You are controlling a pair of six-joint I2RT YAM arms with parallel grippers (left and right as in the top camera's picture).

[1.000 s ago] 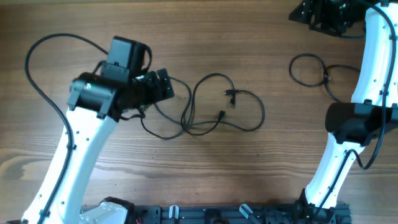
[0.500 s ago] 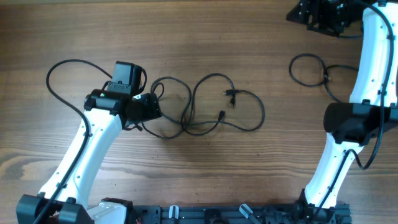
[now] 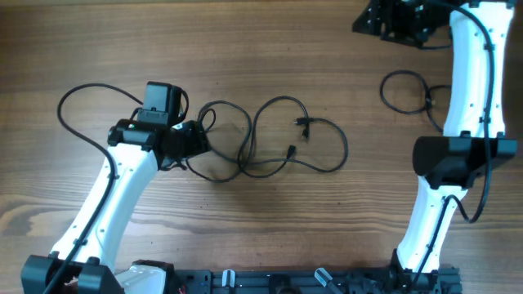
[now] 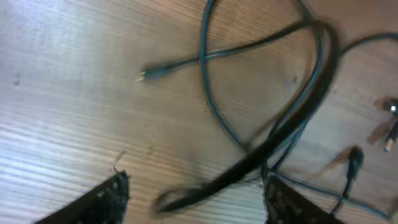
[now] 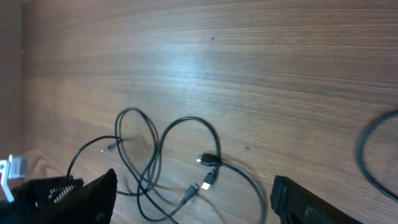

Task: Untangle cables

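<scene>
Cables point(image 3: 245, 162) sprawl just right of L gripper point(image 3: 198, 140), jaws wide, prob. empty; R gripper point(image 3: 391, 18), likewise spread, far off.

Looks down on a wooden table point(image 4: 74, 106) strewn with thin black cables point(image 4: 314, 87), looping and crossing low at right. Shows one plug end point(image 4: 155, 74) lying free, more plugs point(image 4: 354, 158) at right. Finds the left gripper point(image 4: 193, 202) spread wide around a blurred strand.
</scene>
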